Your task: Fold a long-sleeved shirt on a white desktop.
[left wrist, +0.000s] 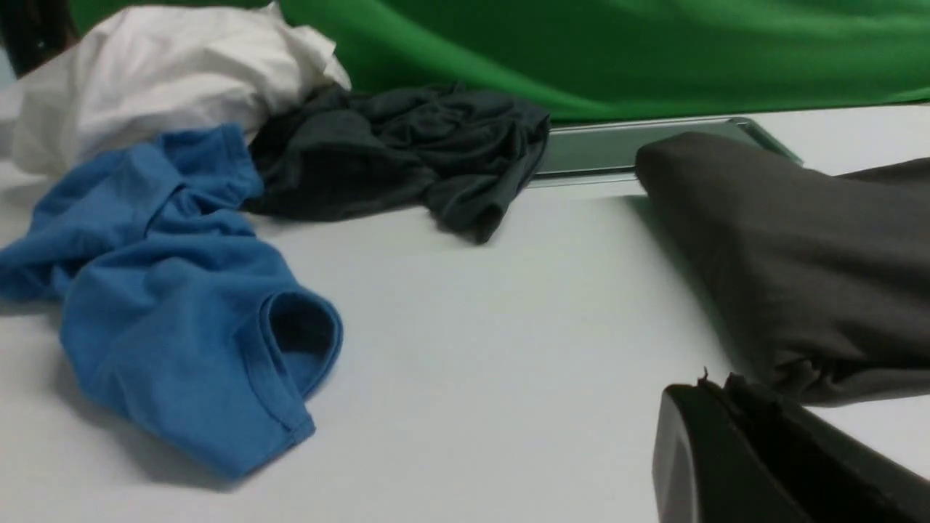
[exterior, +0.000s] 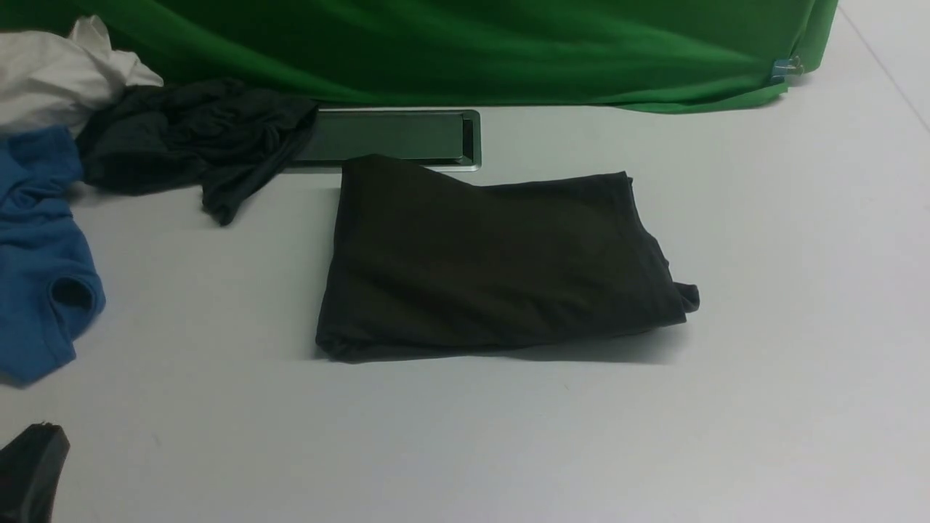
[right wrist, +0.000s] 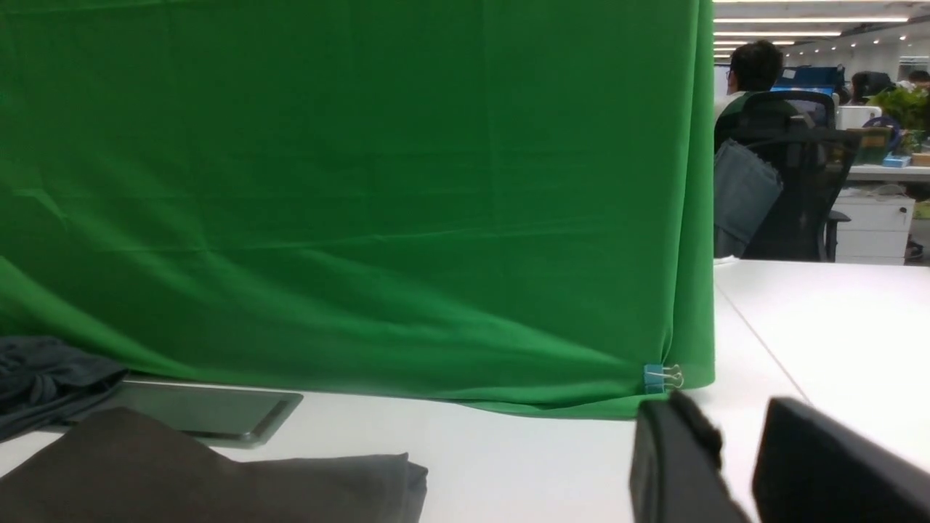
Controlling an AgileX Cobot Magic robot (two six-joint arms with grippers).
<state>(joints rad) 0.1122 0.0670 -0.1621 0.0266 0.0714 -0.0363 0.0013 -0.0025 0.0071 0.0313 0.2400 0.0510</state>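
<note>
Long-sleeved shirt (exterior: 494, 261) lay folded into a rough rectangle at the center of the front frame, flat on the white desktop (exterior: 763, 378). Its far left corner overlapped the near edge of the cable hatch (exterior: 392, 136); the right end was bunched into a small lump at the lower right of the bundle. No sleeves or neck label were showing.

Upper left of the front frame held a pile of loose clothes: white garment (exterior: 58, 73) at the corner, blackish-teal garment (exterior: 189, 138) next to it and draped over the hatch's left end, blue garment (exterior: 40, 254) below them along the left edge. All sat apart from the folded shirt. Green backdrop (exterior: 472, 51) ran across the top, pinned with a blue binder clip (exterior: 785, 69) at upper right.

Left gripper (left wrist: 716, 407) showed only as a dark tip at the lower left corner of the front frame and lower right of the left wrist frame. Its fingers were pressed together, clenched on nothing, well to the left of the shirt.

Right gripper (right wrist: 737, 465) was out of the front frame; in the right wrist frame, lower right, its two fingers (right wrist: 676, 465) stood parted with a clear gap, released, nothing between them, off to the side of the shirt (right wrist: 203, 483). Beyond the backdrop's right edge, upper right of that frame, a person (right wrist: 755, 73) sat in an office chair (right wrist: 795, 181).
</note>
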